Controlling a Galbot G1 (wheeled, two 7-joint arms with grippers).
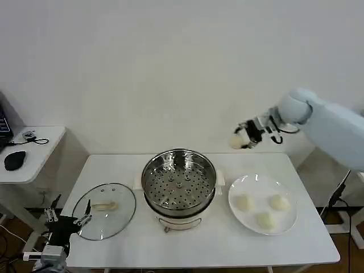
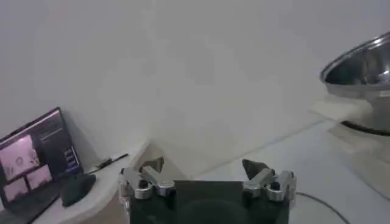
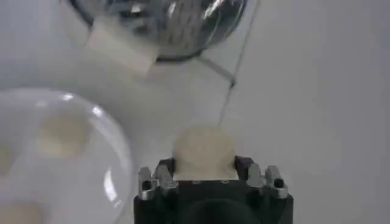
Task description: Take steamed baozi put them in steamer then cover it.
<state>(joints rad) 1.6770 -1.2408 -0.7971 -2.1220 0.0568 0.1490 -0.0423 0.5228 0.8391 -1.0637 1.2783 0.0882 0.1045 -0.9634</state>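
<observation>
Right gripper [image 1: 243, 138] is clamping one cream-white round baozi [image 1: 236, 142], holding it high at right of centre so it clears the shiny steel steamer pot's [image 1: 149, 181] rim. Three buns are waiting on the flat white plate [image 1: 287, 194], lower right. Left gripper [image 1: 69, 219], fingers apart, is idling lower left beside the round glass lid [image 1: 104, 211], which is lying off the pot so it stays loadable.

Four steamed baozi are counted: three [image 1: 244, 203] [image 1: 278, 202] [image 1: 265, 220] lie on one white plate [image 1: 242, 185], one [image 1: 236, 141] is held aloft. One steamer [image 1: 179, 182] and one glass cover [image 1: 104, 211] are seen on the surface [image 1: 216, 244].
</observation>
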